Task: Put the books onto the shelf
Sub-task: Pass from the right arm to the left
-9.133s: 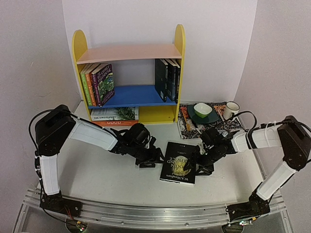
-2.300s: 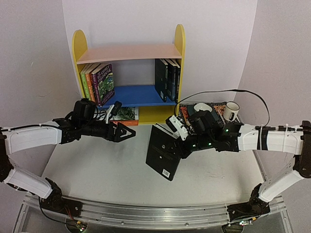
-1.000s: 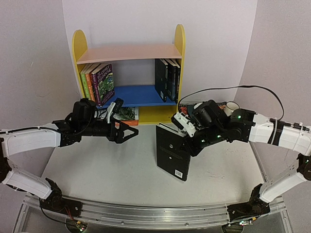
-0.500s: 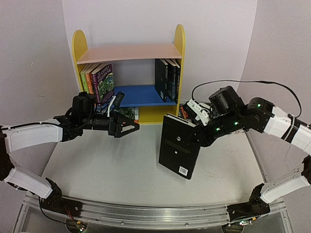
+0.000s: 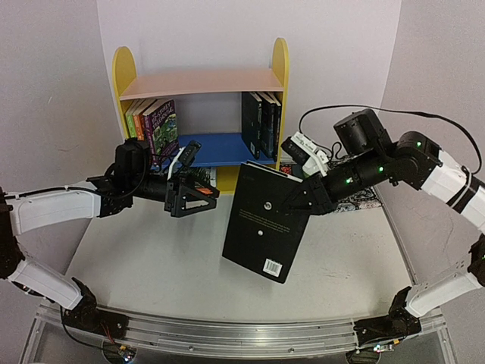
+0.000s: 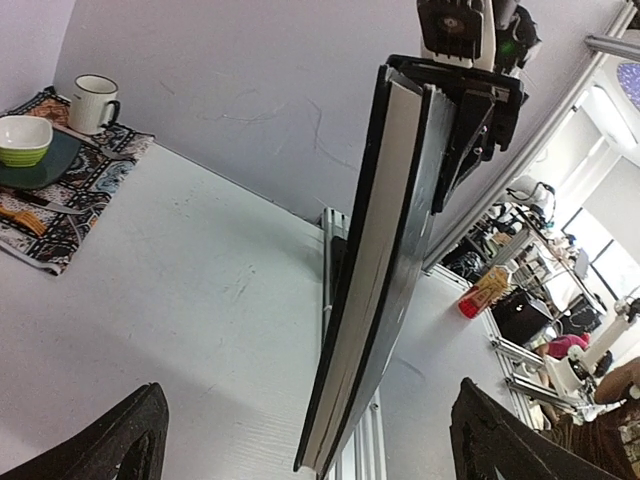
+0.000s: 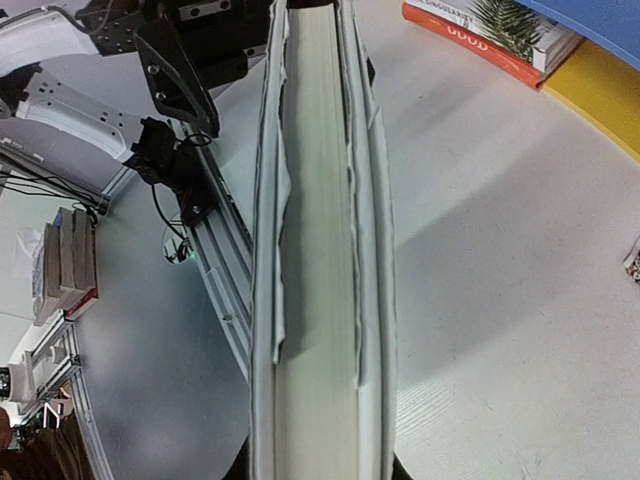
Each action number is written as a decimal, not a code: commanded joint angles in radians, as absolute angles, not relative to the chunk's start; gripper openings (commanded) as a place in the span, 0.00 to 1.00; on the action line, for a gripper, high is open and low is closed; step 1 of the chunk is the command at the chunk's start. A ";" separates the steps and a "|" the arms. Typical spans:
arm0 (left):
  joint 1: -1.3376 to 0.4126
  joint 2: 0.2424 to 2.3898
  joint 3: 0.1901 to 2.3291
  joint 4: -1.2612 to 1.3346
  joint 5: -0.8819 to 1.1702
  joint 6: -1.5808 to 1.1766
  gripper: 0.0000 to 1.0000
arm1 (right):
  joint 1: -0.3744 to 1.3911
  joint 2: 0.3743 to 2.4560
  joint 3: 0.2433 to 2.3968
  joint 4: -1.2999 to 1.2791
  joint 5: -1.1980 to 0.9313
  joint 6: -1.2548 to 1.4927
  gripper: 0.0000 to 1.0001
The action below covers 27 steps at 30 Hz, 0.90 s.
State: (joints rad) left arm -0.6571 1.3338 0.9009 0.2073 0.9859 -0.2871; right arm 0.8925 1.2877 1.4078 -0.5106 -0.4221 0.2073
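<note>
Left gripper (image 5: pixel 201 176): fingers spread wide, nothing between them; hung above the worktop's left rear, just in front of the shelf (image 5: pixel 198 82)
Shelf: stood at the worktop's rear edge; upright books (image 5: pixel 151 130) at both ends of its blue board; flat ones at its base
Black book (image 5: pixel 261 220): held clear above the worktop's centre, tilted, barcode side towards the top camera
Right gripper (image 5: pixel 297 199): clamped on that book's upper right edge
Mat (image 6: pixel 45 215): right rear corner; green bowl (image 6: pixel 22 140) and mug (image 6: pixel 95 100) on it
</note>
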 commanded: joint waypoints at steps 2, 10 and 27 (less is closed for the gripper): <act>-0.704 1.374 0.982 0.262 1.098 -0.276 0.99 | 0.890 1.360 1.562 -0.426 -0.575 0.224 0.00; -0.746 1.399 1.013 0.264 1.103 -0.263 0.70 | 0.890 1.432 1.627 -0.372 -0.608 0.262 0.00; -0.694 1.201 0.913 0.344 0.880 -0.380 0.00 | 0.887 1.290 1.329 -0.073 -0.387 0.293 0.98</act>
